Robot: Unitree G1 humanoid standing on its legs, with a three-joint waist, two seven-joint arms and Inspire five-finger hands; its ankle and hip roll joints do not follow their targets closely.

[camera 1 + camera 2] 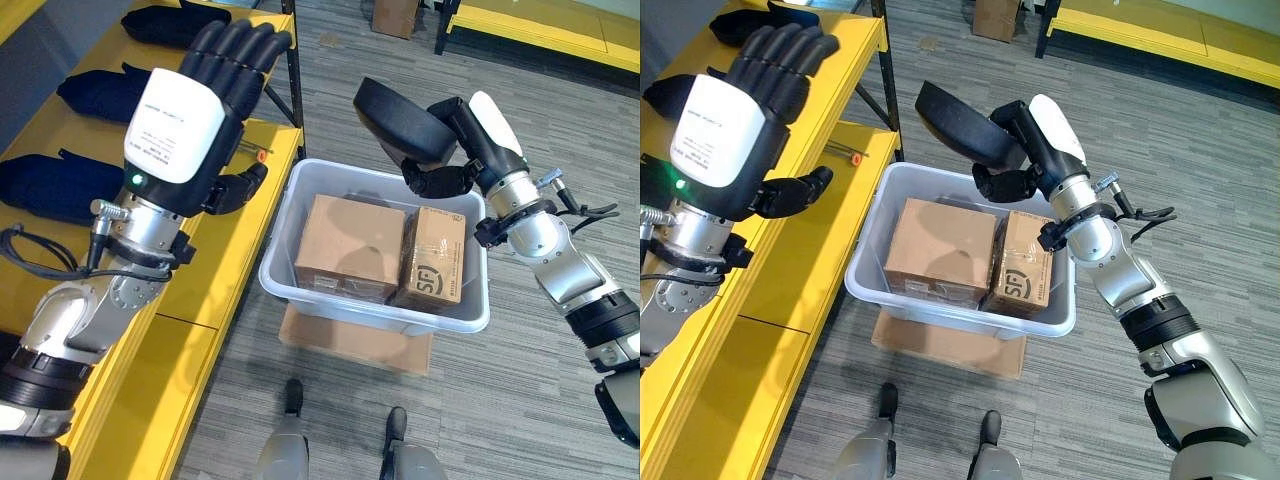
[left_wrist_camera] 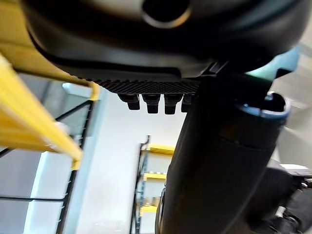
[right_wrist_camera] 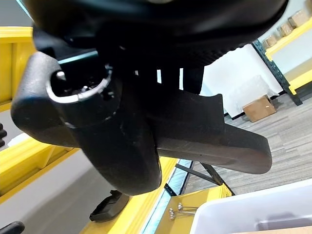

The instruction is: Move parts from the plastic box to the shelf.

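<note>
Left eye view: a black curved part [image 1: 395, 120] is clasped by the right hand [image 1: 450, 160] above the plastic box [image 1: 300, 290], lifted clear for the yellow shelf [image 1: 200, 270]; the left hand [image 1: 185, 115] is held open, empty.

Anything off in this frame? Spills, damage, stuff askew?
Nothing spilled or damaged. The right hand holds a black part above the plastic box, where two cardboard boxes sit snug. The left hand is open over the yellow shelf, where black parts lie in a row.
</note>
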